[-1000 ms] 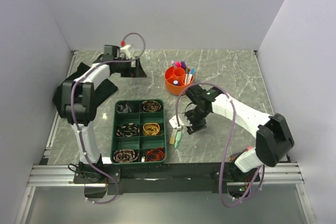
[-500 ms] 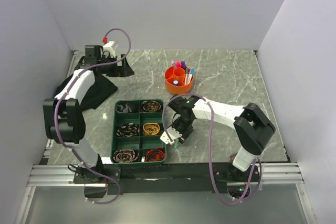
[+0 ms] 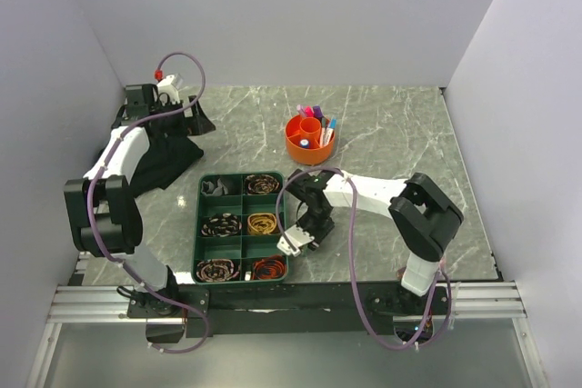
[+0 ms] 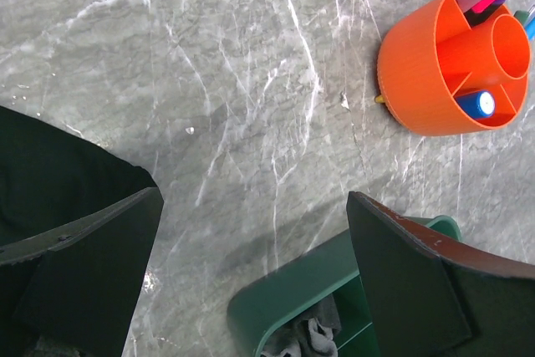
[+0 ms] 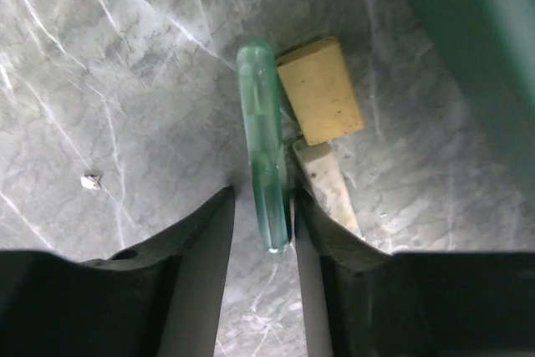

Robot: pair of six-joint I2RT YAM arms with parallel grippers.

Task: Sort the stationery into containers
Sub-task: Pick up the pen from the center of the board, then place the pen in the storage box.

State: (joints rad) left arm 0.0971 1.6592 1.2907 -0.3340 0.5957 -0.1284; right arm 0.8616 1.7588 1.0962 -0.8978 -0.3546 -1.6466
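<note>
In the right wrist view a pale green translucent stick (image 5: 263,165) lies on the marble, with a beige block (image 5: 320,89) and a whitish block (image 5: 328,186) touching its right side. My right gripper (image 5: 261,206) is down over the stick's near end. The stick lies against the right finger, with a gap to the left finger, so the gripper is open. From above, that gripper (image 3: 305,238) sits just right of the green tray. The orange pot (image 3: 309,138) holds pink, purple and blue pens. My left gripper (image 4: 255,206) hangs wide open and empty, far back left (image 3: 182,115).
A green divided tray (image 3: 242,224) of coiled bands lies left of the right gripper, its corner (image 4: 318,277) below the left jaws. A black cloth (image 3: 159,165) is spread at the back left. The orange pot (image 4: 426,81) shows a blue-capped piece (image 4: 478,104).
My right gripper has moved left toward the tray and come down over the green stick, jaws narrowing. The left arm has swung further left and up, staying open.
</note>
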